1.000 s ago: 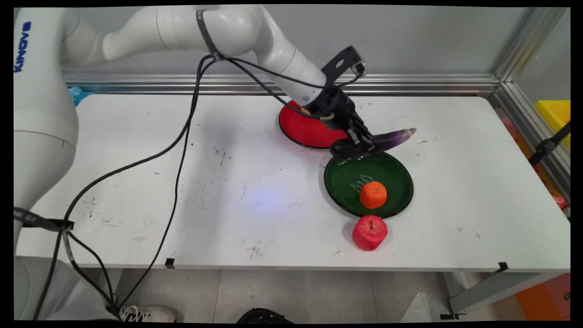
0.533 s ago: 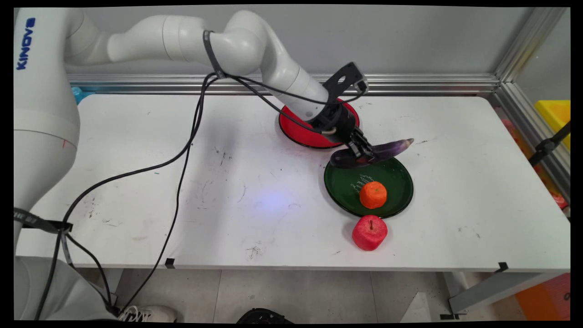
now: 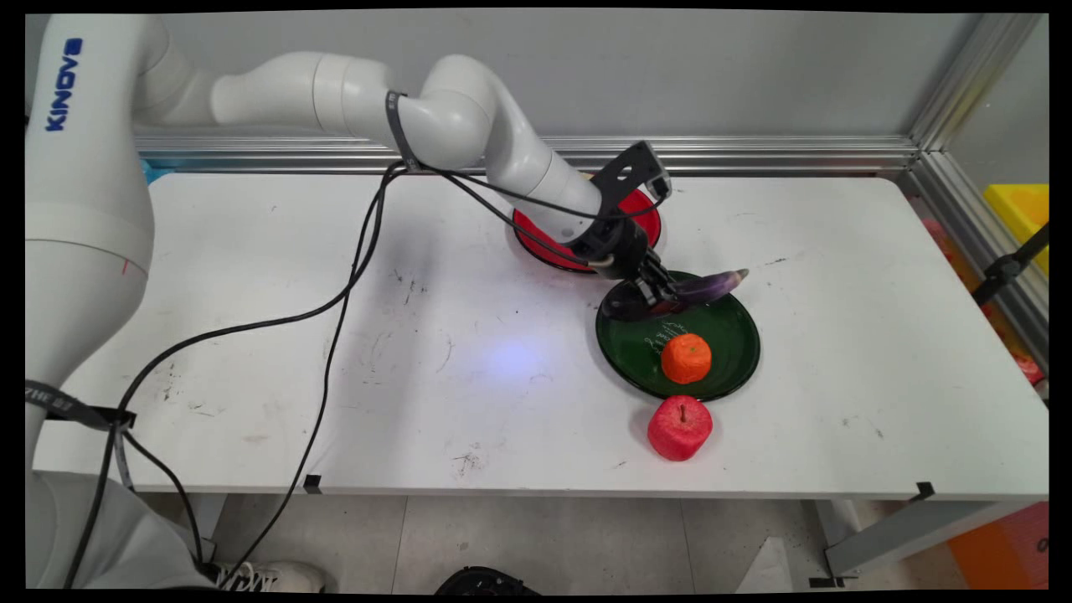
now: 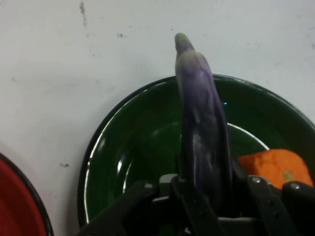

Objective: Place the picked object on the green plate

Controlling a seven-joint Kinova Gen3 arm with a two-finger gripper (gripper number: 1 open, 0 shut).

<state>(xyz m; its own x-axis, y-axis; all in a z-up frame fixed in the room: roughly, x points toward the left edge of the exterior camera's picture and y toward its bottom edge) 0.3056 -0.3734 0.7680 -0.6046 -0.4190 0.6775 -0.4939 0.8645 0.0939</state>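
My black gripper is shut on a long purple eggplant, holding it low over the far edge of a green plate. In the hand view the eggplant runs straight up from between the fingers across the green plate. An orange fruit sits on that plate near its front; the same orange fruit shows at the right of the hand view. A red plate lies just behind the gripper, partly hidden by the arm.
A red apple stands on the table just in front of the green plate. Black cables hang from the arm across the table's left half. The red plate's rim shows at the lower left of the hand view.
The gripper has come down and slightly nearer with the eggplant, from above the gap between the two plates to low over the green plate's far edge.
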